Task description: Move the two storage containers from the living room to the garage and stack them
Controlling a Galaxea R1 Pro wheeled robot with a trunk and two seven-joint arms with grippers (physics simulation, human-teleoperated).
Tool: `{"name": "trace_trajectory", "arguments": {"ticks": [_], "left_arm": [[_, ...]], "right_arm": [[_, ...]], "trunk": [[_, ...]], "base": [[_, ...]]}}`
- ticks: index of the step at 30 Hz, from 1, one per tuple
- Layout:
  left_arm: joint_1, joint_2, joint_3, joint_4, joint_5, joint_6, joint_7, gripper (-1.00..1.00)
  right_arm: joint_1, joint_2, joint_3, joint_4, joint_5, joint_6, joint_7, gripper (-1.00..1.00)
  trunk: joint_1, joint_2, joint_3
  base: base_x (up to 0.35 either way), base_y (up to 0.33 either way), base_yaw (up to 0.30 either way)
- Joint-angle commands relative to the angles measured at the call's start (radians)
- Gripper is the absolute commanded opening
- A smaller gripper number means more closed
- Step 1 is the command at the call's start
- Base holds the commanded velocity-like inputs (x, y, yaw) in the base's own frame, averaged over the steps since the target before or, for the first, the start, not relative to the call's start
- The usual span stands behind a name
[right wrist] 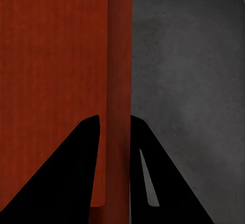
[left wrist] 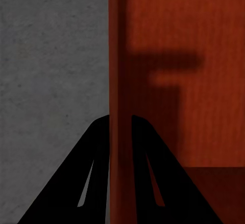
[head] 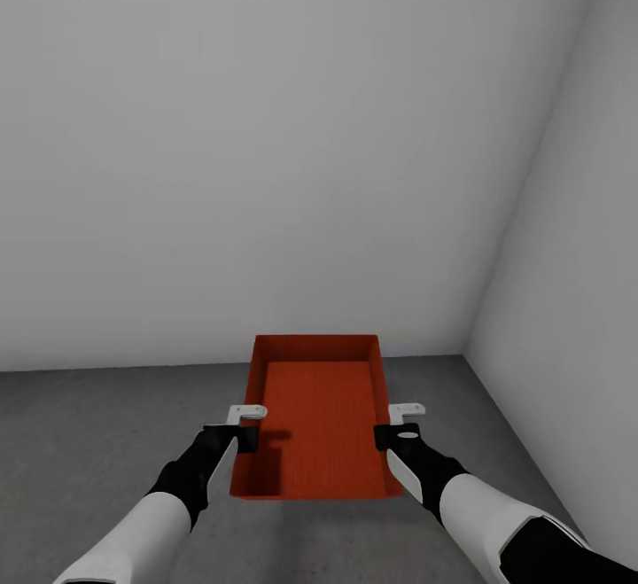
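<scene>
Orange-red and open on top, the bin (head: pixel 319 424) hangs in front of the robot, held up between both arms. It is in the garage, above the grey floor (head: pixel 97 424) and near the corner where two white walls (head: pixel 266 141) meet.

Its long way points straight ahead, away from the robot. The short ends are near and far. The long sides are left and right, one for each arm.

The left gripper (head: pixel 245 429) pinches the left long wall. In the left wrist view, one black finger (left wrist: pixel 81 183) sits outside the wall and the other sits inside the bin, with the wall squeezed between them. The right gripper (head: pixel 396 429) does the same on the right long wall, and the right wrist view shows that wall between its two fingers (right wrist: pixel 66 183).

Both grips sit toward the near end of the bin, so most of it sticks out ahead of the jaws. Both arms look equally close. I think the next move is straight down to the floor, keeping the bin level.
</scene>
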State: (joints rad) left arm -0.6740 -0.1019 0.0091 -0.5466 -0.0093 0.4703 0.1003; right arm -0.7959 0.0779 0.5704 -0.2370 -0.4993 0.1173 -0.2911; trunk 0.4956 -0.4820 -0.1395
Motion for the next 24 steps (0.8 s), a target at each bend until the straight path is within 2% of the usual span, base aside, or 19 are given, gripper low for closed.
{"name": "trace_trajectory", "arguments": {"ticks": [1, 7, 24], "left_arm": [[-0.001, -0.007, 0.002, -0.003, -0.024, -0.059, 0.009, -1.0], [-0.001, -0.007, 0.002, 0.001, -0.026, -0.059, 0.008, -1.0], [-0.001, -0.009, 0.0, 0.002, -0.027, -0.058, 0.006, -1.0]], "right_arm": [[0.0, 0.0, 0.016, 0.003, -0.016, 0.007, -0.01, -1.0], [0.0, 0.002, 0.016, 0.004, -0.016, 0.007, -0.01, -1.0], [0.0, 0.001, 0.016, 0.003, -0.016, 0.007, -0.01, -1.0]], "trunk": [[0.0, -0.002, -0.002], [0.023, -0.044, -0.023], [0.023, -0.044, -0.05]], "base": [[0.0, 0.0, 0.0], [0.0, 0.0, 0.0], [0.0, 0.0, 0.0]]}}
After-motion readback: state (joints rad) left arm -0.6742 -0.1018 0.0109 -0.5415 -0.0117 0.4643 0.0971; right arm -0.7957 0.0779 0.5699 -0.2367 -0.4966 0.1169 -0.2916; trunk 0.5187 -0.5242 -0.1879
